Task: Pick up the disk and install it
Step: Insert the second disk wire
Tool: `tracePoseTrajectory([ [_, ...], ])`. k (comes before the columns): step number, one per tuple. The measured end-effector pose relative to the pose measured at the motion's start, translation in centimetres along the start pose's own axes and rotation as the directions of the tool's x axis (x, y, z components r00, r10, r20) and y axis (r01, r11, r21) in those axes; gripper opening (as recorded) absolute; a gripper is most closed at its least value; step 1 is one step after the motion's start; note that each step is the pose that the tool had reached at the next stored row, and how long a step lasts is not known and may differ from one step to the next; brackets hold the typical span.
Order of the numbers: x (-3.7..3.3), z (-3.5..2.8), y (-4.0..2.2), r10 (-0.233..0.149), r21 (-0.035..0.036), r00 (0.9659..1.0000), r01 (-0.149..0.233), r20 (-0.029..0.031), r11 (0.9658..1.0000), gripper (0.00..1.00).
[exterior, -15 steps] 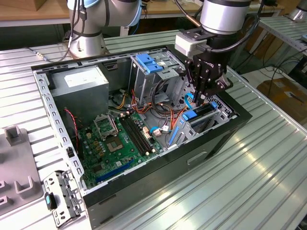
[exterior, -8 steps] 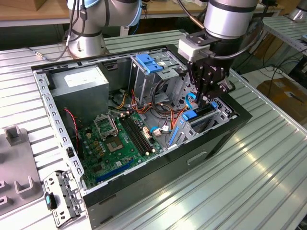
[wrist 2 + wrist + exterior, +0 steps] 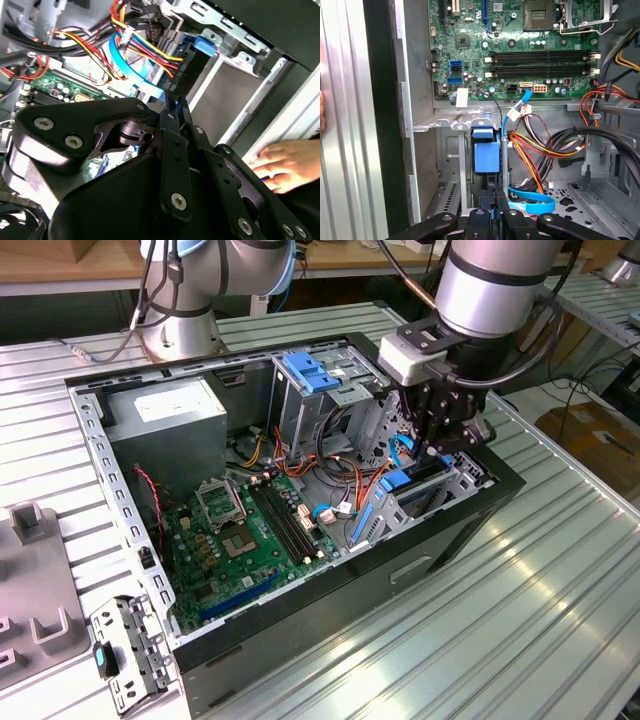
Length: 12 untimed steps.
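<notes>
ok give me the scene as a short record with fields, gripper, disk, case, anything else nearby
gripper: black gripper lowered into the open case, fingers closed edge-on around the disk
disk: dark flat hard drive with blue plastic rails, standing on edge in the grey metal drive bay
case: open black computer case lying on the ribbed metal table
inside: green motherboard, grey power-supply box
nearby: a hand beside the case

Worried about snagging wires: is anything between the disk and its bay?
Nothing visible does. The gripper holds the disk edge-on between the bay's metal walls; the wire bundle and blue cable lie beside it, close.
</notes>
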State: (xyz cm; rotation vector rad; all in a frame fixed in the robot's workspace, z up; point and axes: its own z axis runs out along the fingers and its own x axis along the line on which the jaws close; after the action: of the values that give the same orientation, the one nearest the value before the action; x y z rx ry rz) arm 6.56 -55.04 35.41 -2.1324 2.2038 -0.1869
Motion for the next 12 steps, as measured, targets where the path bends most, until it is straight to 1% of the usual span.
tracePoseTrajectory([
  [1,0.04,0.01,0.01,0.001,0.0000,0.9999,-0.001,0.0102,1.0000,0.16],
  [2,0.07,0.03,0.02,0.002,0.0002,0.9999,-0.002,0.0171,1.0000,0.16],
  [3,0.07,0.03,0.02,0.003,0.0002,0.9998,-0.003,0.0205,1.0000,0.16],
  [12,0.07,0.04,0.02,0.004,-0.0001,0.9997,-0.004,0.0252,1.0000,0.16],
])
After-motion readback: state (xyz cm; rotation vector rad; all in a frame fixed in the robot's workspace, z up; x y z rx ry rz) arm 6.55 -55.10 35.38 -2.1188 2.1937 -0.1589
